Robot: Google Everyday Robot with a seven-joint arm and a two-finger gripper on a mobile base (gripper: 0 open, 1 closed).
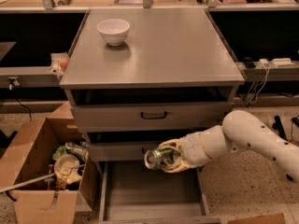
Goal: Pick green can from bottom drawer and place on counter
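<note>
— Where do you want to start?
— With the counter (154,50), the broad grey slab filling the upper part of your view. Below its front edge, under two drawer fronts (152,115), the bottom drawer (149,197) stands pulled out. Down and left of the counter sits an open cardboard box (28,181) of clutter

— And the smaller things?
— A white bowl (113,31) rests near the counter's back left corner. Your gripper (167,157) hangs below the counter's front, above the open drawer, clenched around the green can (156,158), which lies sideways with its silver end facing left
</note>
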